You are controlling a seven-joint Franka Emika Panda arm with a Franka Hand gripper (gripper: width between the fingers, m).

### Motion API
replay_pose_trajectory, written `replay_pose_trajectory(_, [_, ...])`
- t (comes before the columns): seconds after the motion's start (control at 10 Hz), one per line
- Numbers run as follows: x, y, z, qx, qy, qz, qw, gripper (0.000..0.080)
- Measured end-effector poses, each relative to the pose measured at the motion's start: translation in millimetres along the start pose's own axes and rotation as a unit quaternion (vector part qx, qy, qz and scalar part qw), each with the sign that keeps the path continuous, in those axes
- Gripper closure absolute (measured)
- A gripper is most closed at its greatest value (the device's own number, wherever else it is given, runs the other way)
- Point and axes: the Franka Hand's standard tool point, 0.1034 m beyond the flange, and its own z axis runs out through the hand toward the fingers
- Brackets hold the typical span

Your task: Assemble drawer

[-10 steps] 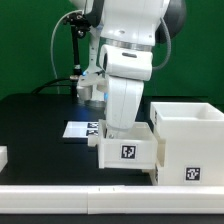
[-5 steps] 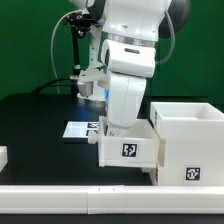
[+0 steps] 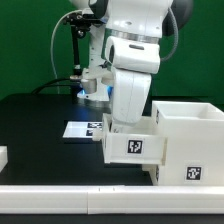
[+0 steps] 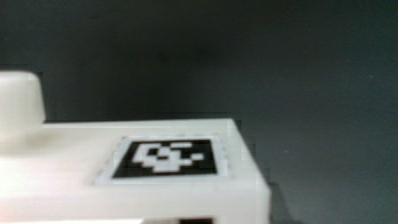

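Note:
My gripper (image 3: 127,127) reaches down into a small white drawer tray (image 3: 133,147) and is shut on it; the tray's wall hides the fingertips. The tray shows a black-and-white tag on its front, sits slightly tilted, and its right side is against the large white casing (image 3: 190,140), which stands at the exterior view's right with its own tag low on the front. In the wrist view the tray (image 4: 169,190) fills the lower part with its tag, and a white knob (image 4: 18,100) rises at the side.
The marker board (image 3: 80,129) lies flat on the black table behind the tray. Another white part (image 3: 3,157) shows at the exterior view's left edge. A white strip runs along the table's front edge (image 3: 90,200).
The tray and gripper have shifted toward the exterior view's right, closing on the casing, and the tray has tipped slightly.

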Motion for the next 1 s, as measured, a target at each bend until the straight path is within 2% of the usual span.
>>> replay_pose_trajectory(0.4, [9.1,-0.4,2.1,0.002,0.002,0.005,1.000,0.0761])
replay_pose_trajectory(1.0, [9.1,-2.1,5.0,0.005,0.000,0.022,1.000,0.0761])
